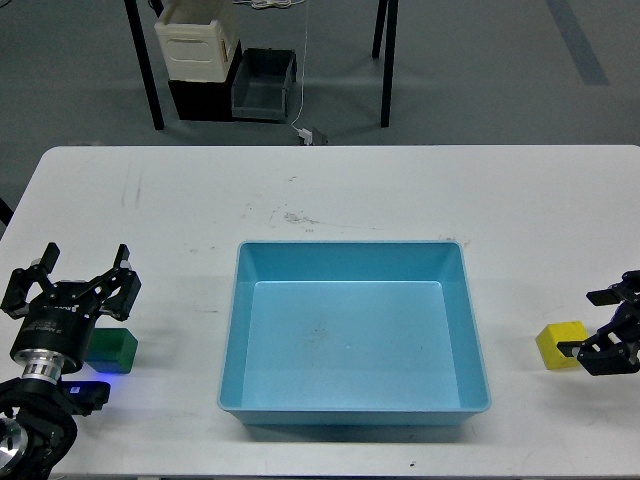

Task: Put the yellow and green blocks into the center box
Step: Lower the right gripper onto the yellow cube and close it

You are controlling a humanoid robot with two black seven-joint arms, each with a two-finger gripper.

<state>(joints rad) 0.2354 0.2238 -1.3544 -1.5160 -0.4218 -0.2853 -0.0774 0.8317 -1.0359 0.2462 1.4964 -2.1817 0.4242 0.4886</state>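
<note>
A green block (113,350) lies on the white table (340,190) at the left, partly behind my left gripper (72,284). That gripper is open, its fingers spread above the block. A yellow block (559,343) lies at the right of the table. My right gripper (594,322) is open, one dark finger above and right of the yellow block, the other overlapping its right side. The blue center box (353,400) stands in the middle of the table with nothing in it.
Beyond the table's far edge, on the floor, stand black table legs (146,70), a cream box (197,42) and a dark bin (264,84). The table's front edge is close below the box.
</note>
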